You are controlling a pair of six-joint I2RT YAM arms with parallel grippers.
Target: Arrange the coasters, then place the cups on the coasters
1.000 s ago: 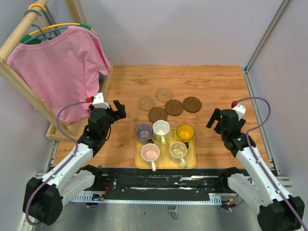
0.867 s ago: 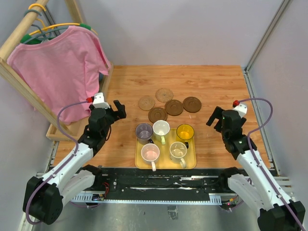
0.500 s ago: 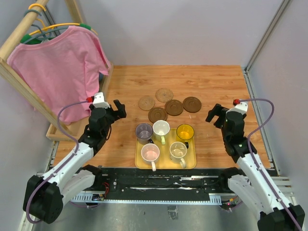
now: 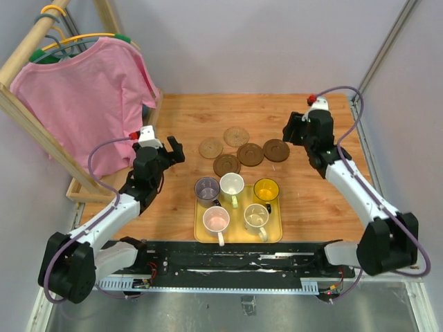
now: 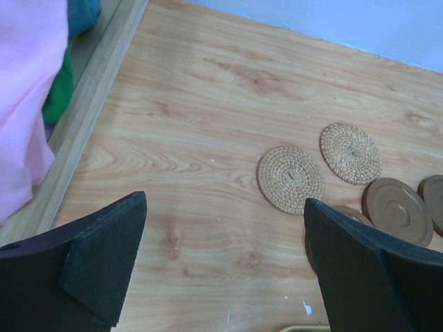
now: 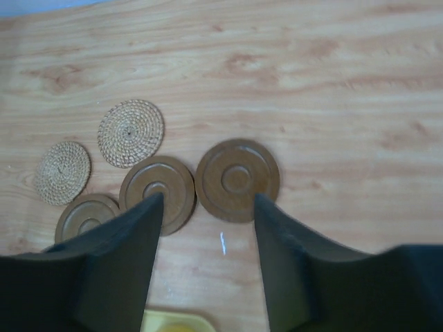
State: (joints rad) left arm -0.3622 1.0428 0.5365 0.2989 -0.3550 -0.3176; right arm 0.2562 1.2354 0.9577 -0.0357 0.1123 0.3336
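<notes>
Five coasters lie in a cluster mid-table: two woven tan ones and three dark brown discs. Five cups stand on the yellow tray: grey-purple, cream, yellow, pink, white-greenish. My right gripper hovers open over the rightmost brown coaster, with nothing between its fingers. My left gripper is wide open above bare wood, left of a woven coaster.
A pink shirt hangs on a wooden rack whose base rail runs along the table's left side. The tray's yellow corner shows just below my right fingers. Walls close the back and right.
My right arm has swung from the near right side out over the coasters, and its jaws have narrowed by nearly half. The left gripper shifted slightly forward.
</notes>
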